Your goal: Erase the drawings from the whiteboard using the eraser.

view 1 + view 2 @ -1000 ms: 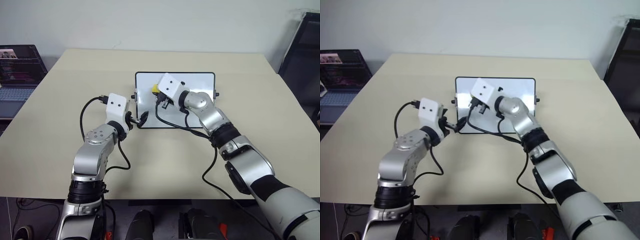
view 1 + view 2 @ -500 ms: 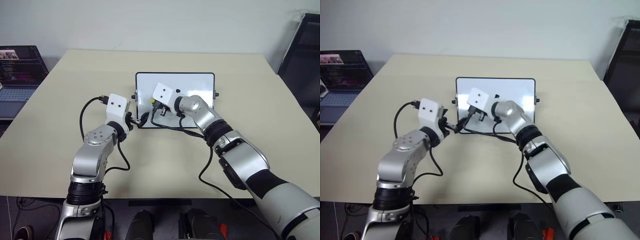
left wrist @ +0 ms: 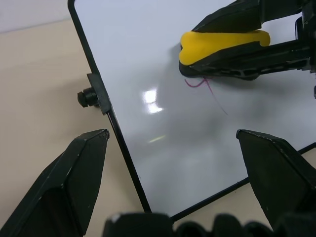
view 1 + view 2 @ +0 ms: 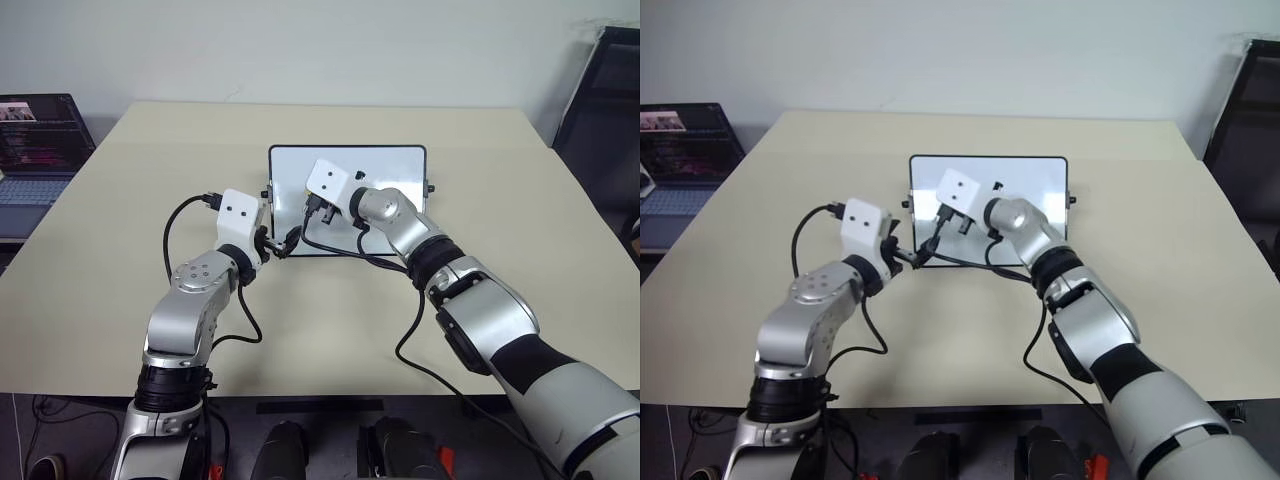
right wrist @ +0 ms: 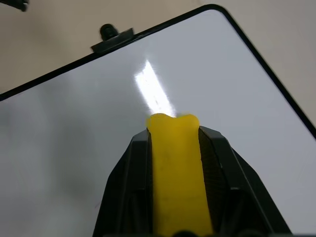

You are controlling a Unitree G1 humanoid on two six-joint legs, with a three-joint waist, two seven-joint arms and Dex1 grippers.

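Note:
The whiteboard [image 4: 392, 172] stands propped up on the beige table [image 4: 520, 210], black-framed, with a small knob [image 3: 87, 97] on its side edge. My right gripper [image 4: 311, 210] hovers over the board's left half, shut on the yellow eraser [image 5: 175, 163]. The eraser [image 3: 222, 42] rests against the white surface. Just beside its end, thin pink drawings [image 3: 205, 86] remain as a short loop and stroke. My left gripper [image 4: 284, 243] is at the board's near left corner, open. Its fingers [image 3: 74, 182] stand wide apart on either side of that corner of the whiteboard [image 3: 148, 54].
An open laptop [image 4: 35, 140] sits off the table's left side. A dark chair [image 4: 600, 100] stands at the right. Black cables [image 4: 340, 250] trail from both wrists, the right one's across the board's near edge.
My right gripper has carried the eraser a little way down the board's left half. The left gripper has stayed at the corner.

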